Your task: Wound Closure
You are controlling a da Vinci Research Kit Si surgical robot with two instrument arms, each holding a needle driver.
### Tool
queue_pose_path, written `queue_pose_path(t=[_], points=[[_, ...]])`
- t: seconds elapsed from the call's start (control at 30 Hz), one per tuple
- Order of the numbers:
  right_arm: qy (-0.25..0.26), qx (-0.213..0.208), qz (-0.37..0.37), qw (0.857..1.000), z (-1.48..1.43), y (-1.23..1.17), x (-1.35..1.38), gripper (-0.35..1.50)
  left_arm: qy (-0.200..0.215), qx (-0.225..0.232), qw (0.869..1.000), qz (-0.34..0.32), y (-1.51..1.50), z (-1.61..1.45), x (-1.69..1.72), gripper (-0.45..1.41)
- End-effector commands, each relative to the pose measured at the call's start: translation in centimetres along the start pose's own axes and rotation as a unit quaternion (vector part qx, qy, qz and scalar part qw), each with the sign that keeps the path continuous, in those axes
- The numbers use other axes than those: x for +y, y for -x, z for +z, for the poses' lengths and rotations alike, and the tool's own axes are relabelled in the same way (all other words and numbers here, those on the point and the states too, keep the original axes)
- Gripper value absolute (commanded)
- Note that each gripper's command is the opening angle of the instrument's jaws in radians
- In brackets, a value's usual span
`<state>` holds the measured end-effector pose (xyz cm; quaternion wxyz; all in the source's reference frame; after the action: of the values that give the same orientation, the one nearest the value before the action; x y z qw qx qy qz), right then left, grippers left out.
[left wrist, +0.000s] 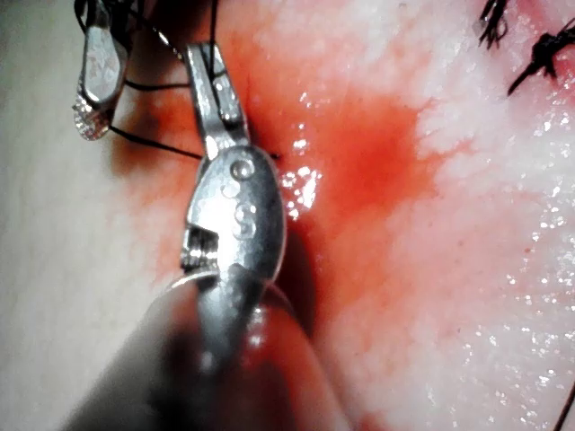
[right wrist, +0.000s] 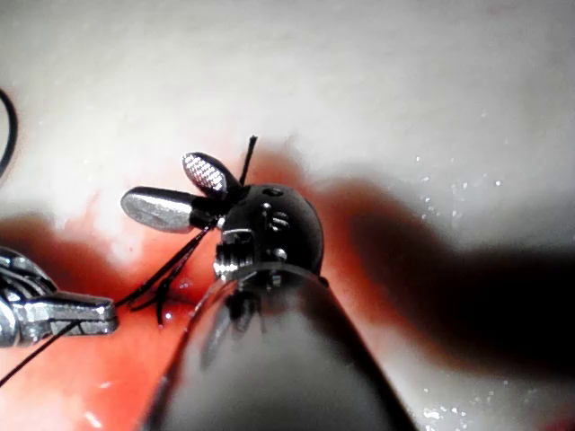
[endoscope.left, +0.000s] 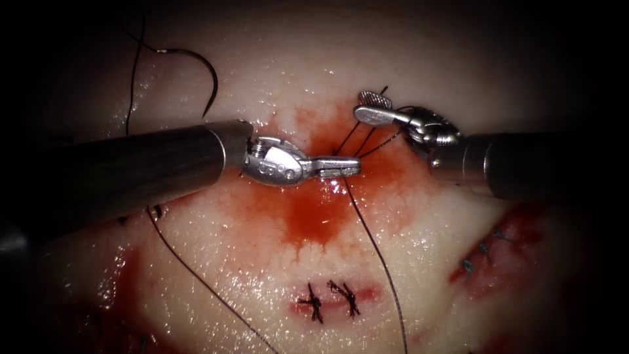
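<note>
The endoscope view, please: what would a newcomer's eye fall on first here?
First the red fluid pooled mid-tissue, where the two tools meet over it. The left tool has its jaws shut on the thread; the right tool, jaws open, has thread looped around it and grips nothing. The needle lies free on the tissue at upper left, not in it, and two knotted stitches sit below the pool.

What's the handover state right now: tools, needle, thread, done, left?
Left tool: jaws shut on the thread over the red fluid.
Right tool: jaws open, thread strands at their base.
Needle: free, lying on the tissue at upper left, not in it.
Done: two knotted stitches lower down.
Left: the knot at the red patch looks unfinished.
</note>
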<state>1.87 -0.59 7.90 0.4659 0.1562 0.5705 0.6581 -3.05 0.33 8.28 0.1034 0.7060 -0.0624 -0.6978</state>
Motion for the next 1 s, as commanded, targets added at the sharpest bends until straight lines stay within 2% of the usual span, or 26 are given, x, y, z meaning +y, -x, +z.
queue_pose_path(t=[0.03, 0.2, 0.43, 0.67, 1.0], points=[[0.004, 0.003, 0.004, 1.000, 0.02, 0.06, 0.09, 1.27, 0.001, 0.000, 1.000, 0.000, 0.07, 0.06, -0.02, -0.45], [0.017, 0.014, 0.017, 1.000, -0.06, 0.02, 0.23, 1.27, 0.002, 0.000, 1.000, -0.002, 0.11, 0.12, -0.09, -0.45], [0.028, 0.009, 0.018, 0.999, -0.12, 0.03, 0.35, 1.27, 0.006, -0.003, 1.000, -0.003, 0.16, 0.20, -0.13, -0.45], [0.032, 0.005, 0.016, 0.999, -0.07, 0.03, 0.45, 1.27, 0.011, 0.000, 1.000, -0.003, 0.18, 0.23, -0.14, -0.45], [0.024, 0.003, 0.014, 1.000, 0.19, 0.02, 0.50, 1.27, 0.012, 0.001, 1.000, -0.002, 0.22, 0.24, -0.17, -0.45]])
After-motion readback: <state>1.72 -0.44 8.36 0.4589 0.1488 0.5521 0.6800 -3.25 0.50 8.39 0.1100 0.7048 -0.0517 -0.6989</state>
